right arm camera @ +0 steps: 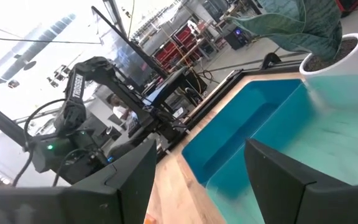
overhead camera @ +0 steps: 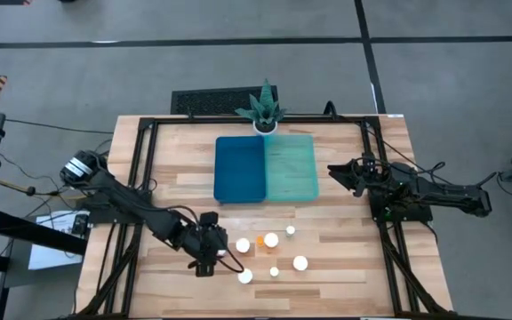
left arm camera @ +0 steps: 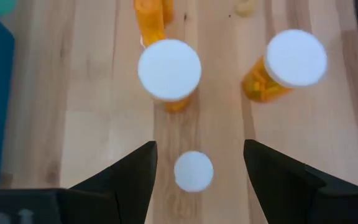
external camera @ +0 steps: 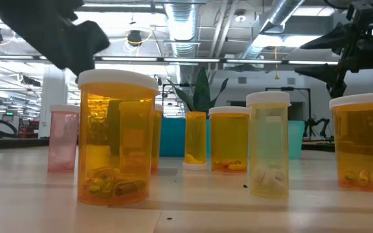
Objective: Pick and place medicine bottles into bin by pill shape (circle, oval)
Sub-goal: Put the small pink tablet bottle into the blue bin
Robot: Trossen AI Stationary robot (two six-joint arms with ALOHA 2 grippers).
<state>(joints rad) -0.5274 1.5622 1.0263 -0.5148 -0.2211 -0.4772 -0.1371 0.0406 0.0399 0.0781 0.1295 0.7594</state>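
Currently: left gripper point(left arm camera: 194, 163), jaws parted, poised over small bottle point(left arm camera: 194, 171); should be centred before closing. Right gripper point(right arm camera: 194, 168) parted, idle.

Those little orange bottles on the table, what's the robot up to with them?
The left gripper hangs open over a cluster of medicine bottles at the near side of the table, a small white cap between its fingers, nothing held. The dark blue bin and teal bin show no bottles inside. The right gripper waits open beside the teal bin.
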